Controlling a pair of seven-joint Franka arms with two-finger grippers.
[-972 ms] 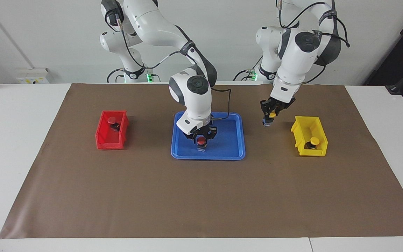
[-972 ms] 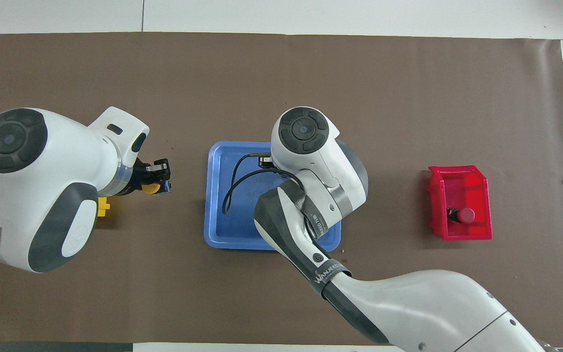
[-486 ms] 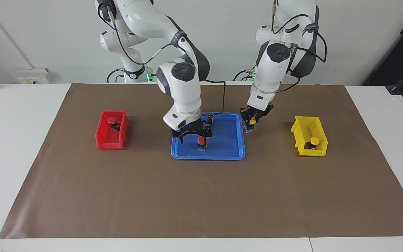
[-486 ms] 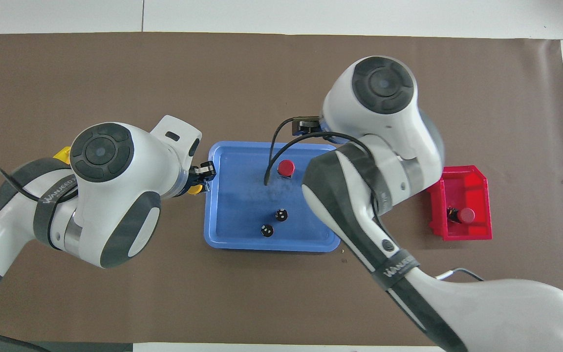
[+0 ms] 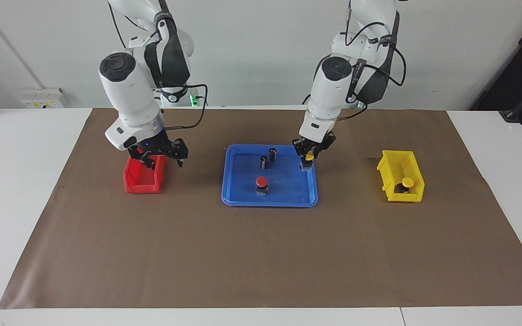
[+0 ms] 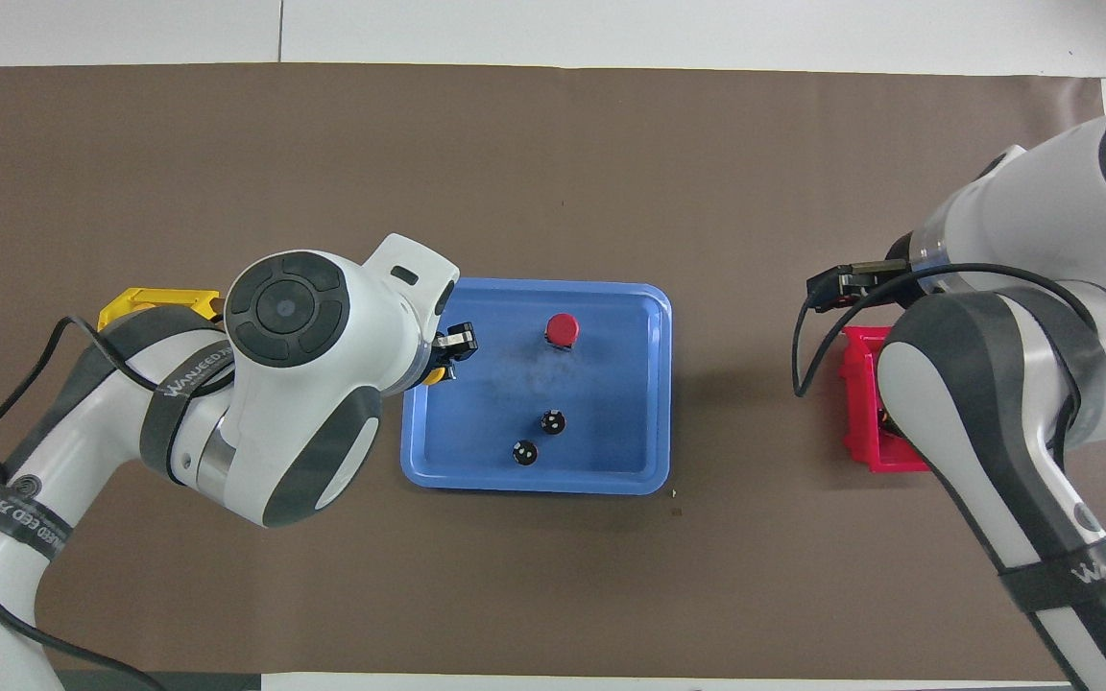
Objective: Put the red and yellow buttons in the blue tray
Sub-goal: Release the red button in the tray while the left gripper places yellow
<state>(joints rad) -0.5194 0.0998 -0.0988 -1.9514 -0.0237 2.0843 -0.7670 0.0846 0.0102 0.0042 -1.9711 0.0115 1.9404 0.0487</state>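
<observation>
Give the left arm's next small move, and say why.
Probably lower and release: the left gripper holds a yellow button over the blue tray at its rim nearest the yellow bin, not yet set down beside the red button.

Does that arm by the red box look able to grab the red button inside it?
Probably yes. The right gripper hangs open beside the red bin, whose top is open. The button inside is hidden from both views now, so its exact spot is unclear.

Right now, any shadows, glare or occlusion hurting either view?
Facing view: even light, soft shadows beside the blue tray and red bin, no glare. Overhead view: the right arm's body hides most of the red bin; the left arm covers most of the yellow bin.
</observation>
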